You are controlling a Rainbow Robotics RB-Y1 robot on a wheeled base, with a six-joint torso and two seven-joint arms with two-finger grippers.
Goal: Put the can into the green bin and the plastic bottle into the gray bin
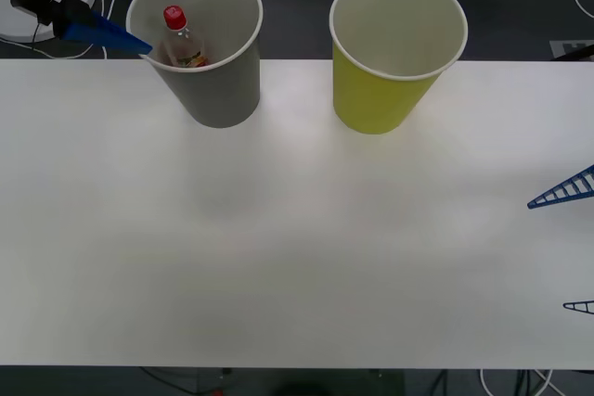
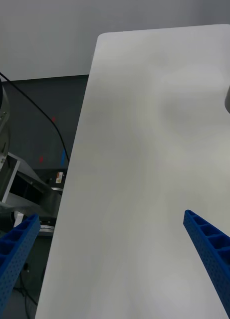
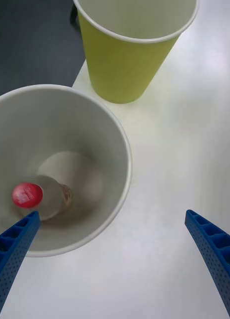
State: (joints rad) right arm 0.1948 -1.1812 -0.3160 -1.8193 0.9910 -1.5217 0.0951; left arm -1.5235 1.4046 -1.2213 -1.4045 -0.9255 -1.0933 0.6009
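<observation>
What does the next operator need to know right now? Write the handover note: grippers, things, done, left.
Left gripper: open, above the gray bin's left rim.
Right gripper: open, holding nothing, at the table's right edge.
Plastic bottle: standing inside the gray bin, released.
Green bin: upright to the gray bin's right; what shows of its inside is bare.
Done: bottle binned.
Left: the can; I see none on the table.

Overhead front, two close wrist views

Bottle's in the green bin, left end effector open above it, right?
No. The plastic bottle stands inside the gray bin, not the green bin; the left wrist view shows this. The left end effector is open above the gray bin.
</observation>
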